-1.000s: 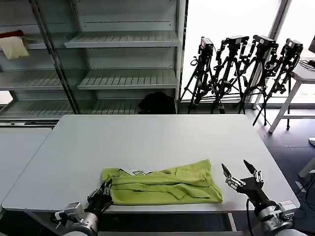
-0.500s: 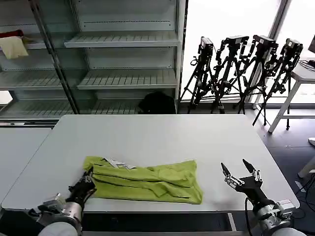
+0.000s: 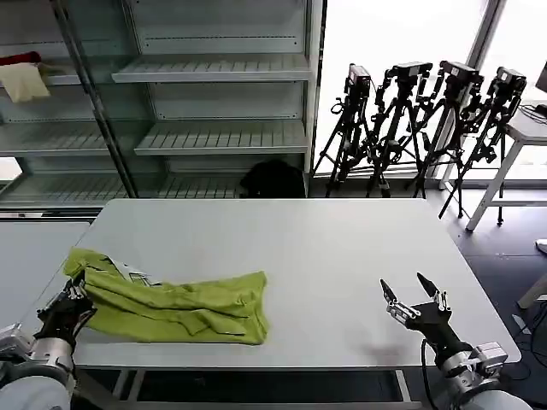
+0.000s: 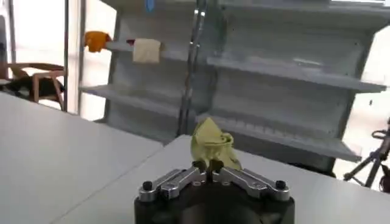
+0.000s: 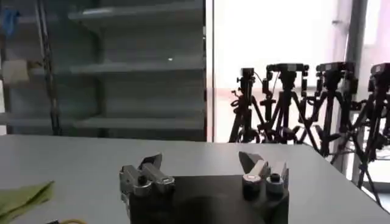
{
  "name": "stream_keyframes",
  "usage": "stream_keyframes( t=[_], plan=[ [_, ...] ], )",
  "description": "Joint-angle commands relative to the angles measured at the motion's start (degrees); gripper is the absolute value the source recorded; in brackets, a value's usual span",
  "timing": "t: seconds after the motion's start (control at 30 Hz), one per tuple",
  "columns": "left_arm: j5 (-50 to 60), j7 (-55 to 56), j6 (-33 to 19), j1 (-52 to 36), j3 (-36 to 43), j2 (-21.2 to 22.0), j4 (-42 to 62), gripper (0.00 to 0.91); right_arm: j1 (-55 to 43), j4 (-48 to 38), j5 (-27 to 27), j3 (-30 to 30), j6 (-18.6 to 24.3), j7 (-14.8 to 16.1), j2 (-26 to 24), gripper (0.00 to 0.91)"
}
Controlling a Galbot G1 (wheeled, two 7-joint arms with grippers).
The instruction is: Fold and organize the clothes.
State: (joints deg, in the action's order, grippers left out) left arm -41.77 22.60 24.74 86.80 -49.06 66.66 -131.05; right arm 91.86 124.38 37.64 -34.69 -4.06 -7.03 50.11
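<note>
My left pincer (image 3: 70, 301) is pinching the corner of the yellow-green T-shirt (image 3: 175, 305) and has dragged it from the middle of the table (image 3: 325, 256) to the left edge. The shirt is bunched up now, so I must still fold it. My right pincer (image 3: 412, 301) waits, spread wide. I see no boxes.

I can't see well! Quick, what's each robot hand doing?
Left tool: closed, pinching the edge of the yellow-green T-shirt.
Right tool: open, holding nothing, above the table.
</note>
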Motion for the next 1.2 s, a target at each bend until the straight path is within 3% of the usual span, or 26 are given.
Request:
stream_keyframes(
  t=[0.03, 0.27, 0.4, 0.8, 0.83, 0.87, 0.93, 0.97, 1.2],
  plan=[
    [12.62, -4.39, 0.87, 1.44, 15.18, 1.08, -7.00, 0.000, -0.31, -0.06, -0.06, 0.28, 0.09, -0.01, 0.17, 0.887],
    [19.98, -4.78, 2.26, -8.64, 33.34, 1.41, -2.23, 0.000, -0.27, -0.07, -1.13, 0.80, 0.35, -0.07, 1.23, 0.877],
    [22.25, -5.31, 1.55, -10.30, 39.48, 1.81, 1.37, 0.000, -0.39, 0.22, -1.61, 0.95, 0.24, -0.17, 1.52, 0.856],
    [27.34, -7.13, -1.22, -10.68, 46.12, 2.45, 7.77, 0.010, -1.20, 0.37, -2.06, 1.53, -0.13, -0.43, 1.98, 0.856],
    [27.33, -7.07, -1.21, -10.97, 46.13, 2.55, 8.26, 0.040, -1.18, 0.39, -2.05, 1.56, -0.13, -0.44, 2.02, 0.867],
    [27.25, -7.06, -1.16, -11.45, 46.17, 2.65, 8.64, 0.141, -1.12, 0.38, -2.06, 1.57, -0.13, -0.44, 2.02, 0.867],
    [27.26, -7.39, -1.10, -11.71, 46.39, 2.74, 8.56, 0.786, -0.94, 0.35, -2.11, 1.56, -0.08, -0.43, 2.03, 0.867],
    [27.34, -7.46, -0.85, -11.74, 46.52, 2.79, 8.39, 0.907, -0.91, 0.33, -2.17, 1.55, -0.06, -0.44, 2.01, 0.867],
    [32.60, -8.11, -0.87, -12.11, 47.37, 2.90, 7.37, 0.907, -1.08, 0.36, -2.78, 2.04, -0.15, -1.07, 2.45, 0.907]
  ],
)
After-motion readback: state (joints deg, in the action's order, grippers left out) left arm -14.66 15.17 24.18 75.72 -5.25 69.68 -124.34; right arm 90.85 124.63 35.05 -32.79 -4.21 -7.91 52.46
